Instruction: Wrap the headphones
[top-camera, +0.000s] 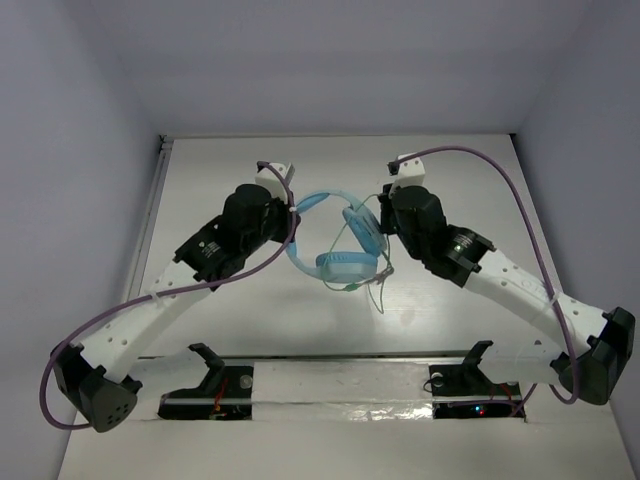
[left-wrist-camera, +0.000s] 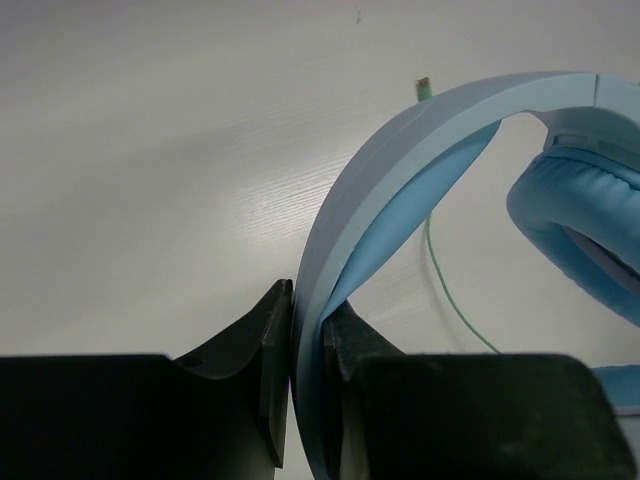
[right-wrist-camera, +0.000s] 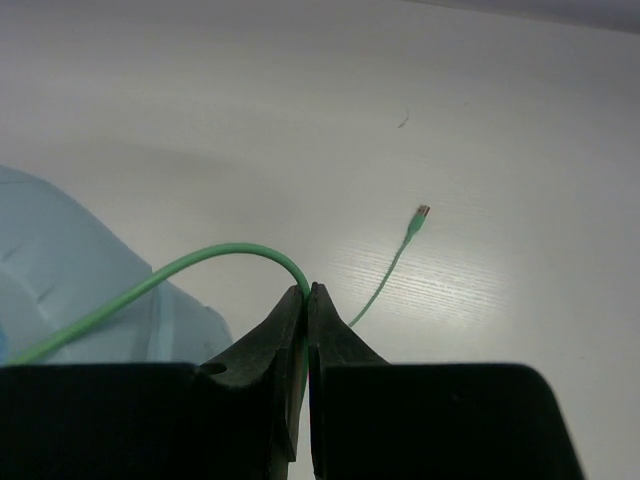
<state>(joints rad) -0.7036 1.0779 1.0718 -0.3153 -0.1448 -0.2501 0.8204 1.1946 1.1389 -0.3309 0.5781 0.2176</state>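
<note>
One pair of headphones (top-camera: 345, 245) sits near the middle of the white table (top-camera: 220, 310), between the two wrists. Whether it rests on the surface or is lifted slightly cannot be told. It has one light blue headband (left-wrist-camera: 400, 150), which arches toward the left arm, and two padded earcups (top-camera: 347, 266) on the side nearer the right arm, one above the other in the top view. A single thin pale-green cable (right-wrist-camera: 230, 255) hangs from the cups in loose loops toward the near edge. Its one free end carries a small plug (right-wrist-camera: 422, 212) that lies on the table. The left gripper (left-wrist-camera: 305, 300) is closed on the headband, with a black finger pressed against each face of the band and no gap on either side. The right gripper (right-wrist-camera: 308, 292) is pinched almost completely together, with the cable caught between its fingertips. From there the cable curves away to the left toward a pale blue part of the headset, and to the right it runs on to the plug. Two thick purple cables (top-camera: 520, 195) follow the arms, one along each. Two black brackets (top-camera: 207, 360) stand at the near edge of the table, one in front of each base.
</note>
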